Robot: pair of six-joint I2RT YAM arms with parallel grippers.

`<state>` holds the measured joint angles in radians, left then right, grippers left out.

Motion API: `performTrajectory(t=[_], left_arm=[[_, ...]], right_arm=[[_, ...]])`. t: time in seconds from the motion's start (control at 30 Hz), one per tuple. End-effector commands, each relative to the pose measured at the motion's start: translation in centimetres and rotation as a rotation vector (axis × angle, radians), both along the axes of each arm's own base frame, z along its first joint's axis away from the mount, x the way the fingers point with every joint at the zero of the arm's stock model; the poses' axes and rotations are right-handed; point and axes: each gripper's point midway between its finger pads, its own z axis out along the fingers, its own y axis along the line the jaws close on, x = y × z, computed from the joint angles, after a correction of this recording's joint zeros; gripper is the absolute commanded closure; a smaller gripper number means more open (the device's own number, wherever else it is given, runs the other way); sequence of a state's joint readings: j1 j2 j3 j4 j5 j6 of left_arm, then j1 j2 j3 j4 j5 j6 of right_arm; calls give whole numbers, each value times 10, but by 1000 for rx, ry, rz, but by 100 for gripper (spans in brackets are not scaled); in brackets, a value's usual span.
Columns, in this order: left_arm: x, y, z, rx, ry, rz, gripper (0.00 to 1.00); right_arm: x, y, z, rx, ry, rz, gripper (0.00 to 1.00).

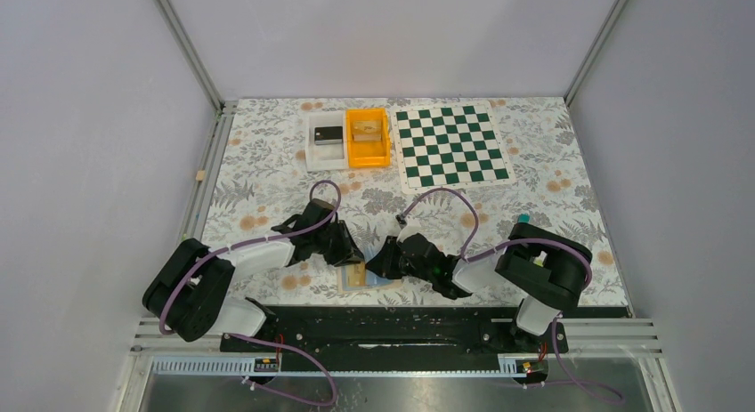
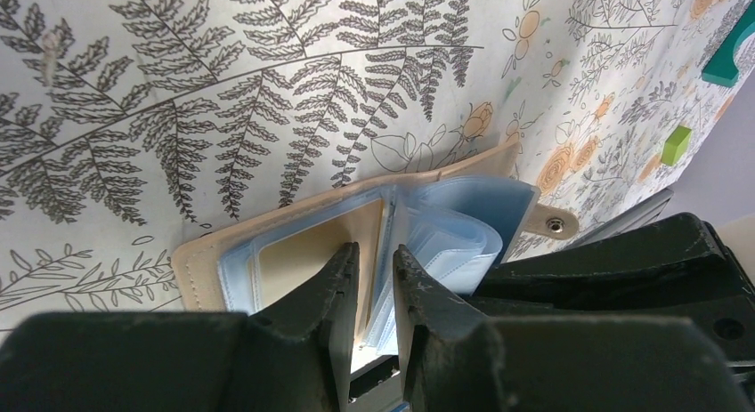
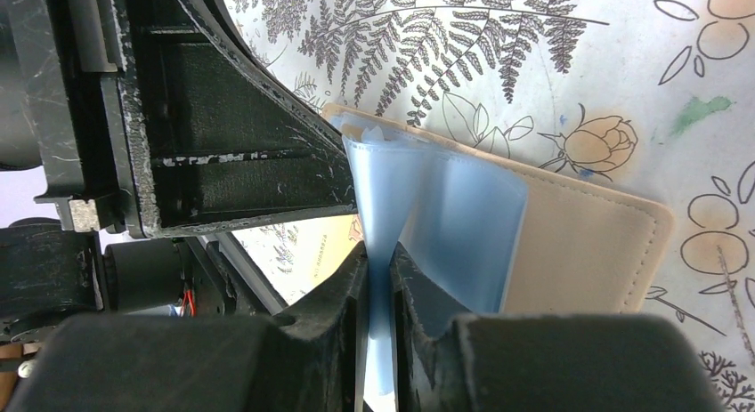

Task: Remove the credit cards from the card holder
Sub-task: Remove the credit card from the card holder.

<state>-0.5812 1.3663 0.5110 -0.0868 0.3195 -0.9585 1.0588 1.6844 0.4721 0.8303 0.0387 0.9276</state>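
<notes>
Top view: card holder [image 1: 361, 277] lies open at the middle of the tabletop's near edge.
Left wrist: left gripper [image 2: 376, 256] is narrowly parted over the holder's fold; cannot tell whether it grips.
Right wrist: right gripper [image 3: 380, 256] is clenched on a blue sleeve [image 3: 378, 198].
Handling: probably light, with floppy, slick sleeves; best to pin the stiffer tan cover and pinch a card's edge.

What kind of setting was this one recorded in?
Most likely a robot-lab test cell: plain walls on metal framing enclose the table, the left arm and right arm are bolted to a rail at its near edge, and staged props, a chessboard and orange bin, sit at the back.
</notes>
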Motion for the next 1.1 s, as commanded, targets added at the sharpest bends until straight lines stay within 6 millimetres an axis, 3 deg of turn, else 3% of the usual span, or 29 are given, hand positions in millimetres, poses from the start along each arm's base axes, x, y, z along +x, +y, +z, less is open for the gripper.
performTrajectory(t=[0.0,0.1,0.23,0.3,0.47,0.6,0.7,0.83,1.07], left_arm=[[5,-7,7,-22,-28,-18,78],[3,-17,15,-88,-32,-38,78],[1,-31,25,-173,-36,-70,78],[-2,-35,29,-194,-38,-88,77],[-6,-44,39,-232,-55,-118,77],[-8,-52,41,-251,-55,-139,77],[-9,-57,40,-261,-54,-151,77],[-9,-63,40,-260,-57,-165,76],[-4,-66,43,-240,-71,-161,77]], right_arm=[[4,9,21,80,-40,14,81],[3,7,19,73,-35,11,79],[5,2,11,34,-9,-15,60],[8,-3,10,8,-7,-39,55],[14,-15,27,-49,-38,-80,45],[20,-38,35,-145,-47,-148,38],[19,-55,35,-219,-37,-187,36],[17,-64,44,-250,-40,-193,38],[7,-45,73,-136,-44,-115,50]])
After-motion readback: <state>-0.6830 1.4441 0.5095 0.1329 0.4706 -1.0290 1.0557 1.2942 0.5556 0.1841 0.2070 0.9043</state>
